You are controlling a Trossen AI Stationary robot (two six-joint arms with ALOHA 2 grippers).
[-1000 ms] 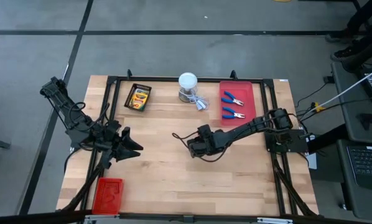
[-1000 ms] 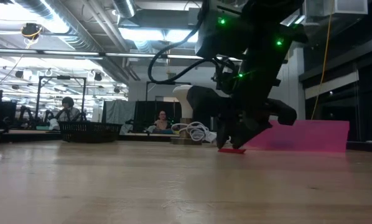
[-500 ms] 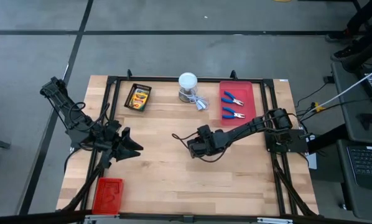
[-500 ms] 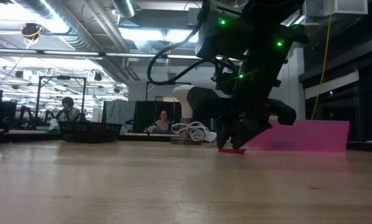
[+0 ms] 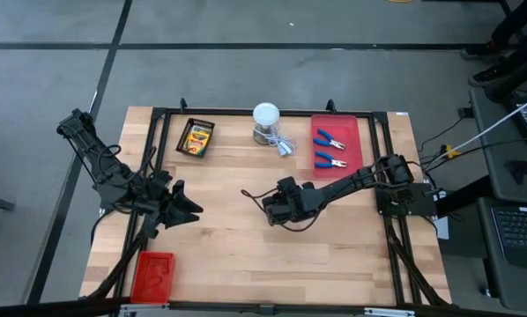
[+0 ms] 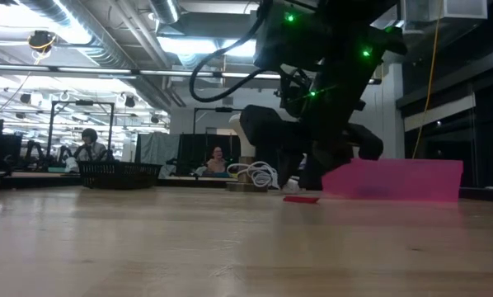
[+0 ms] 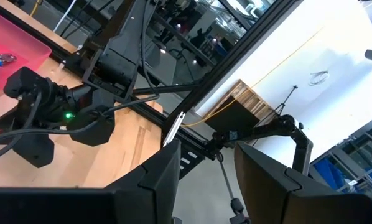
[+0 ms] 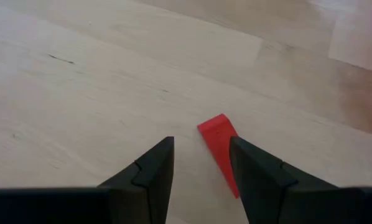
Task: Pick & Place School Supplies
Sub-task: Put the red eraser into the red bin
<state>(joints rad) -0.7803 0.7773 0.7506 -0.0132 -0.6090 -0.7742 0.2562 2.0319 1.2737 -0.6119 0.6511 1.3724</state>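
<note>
A small flat red block [image 8: 218, 138] lies on the bare wood at mid-table. My right gripper [image 8: 201, 152] hangs open just above it, pointing down at a slant. One finger hides the block's near end in the right wrist view. In the low view the block [image 6: 301, 199] lies flat, clear below the fingers. A crayon box [image 5: 196, 137] lies in a black tray at the far left. Two blue-handled pliers [image 5: 330, 139] [image 5: 330, 160] lie in a red tray [image 5: 353, 130] at the far right. My left gripper [image 5: 193, 210] waits open at the left, held level above the table.
A white round-topped container [image 5: 266, 119] with a cord stands at the far edge between the two trays. Another red tray [image 5: 152, 275] lies at the near left corner. A black frame rims the table. People sit in the room beyond the far edge.
My right gripper has risen a little off the red block and tipped slightly, shifting toward the table's left. The block, which sat under the fingertips before, now lies free and flat on the wood.
</note>
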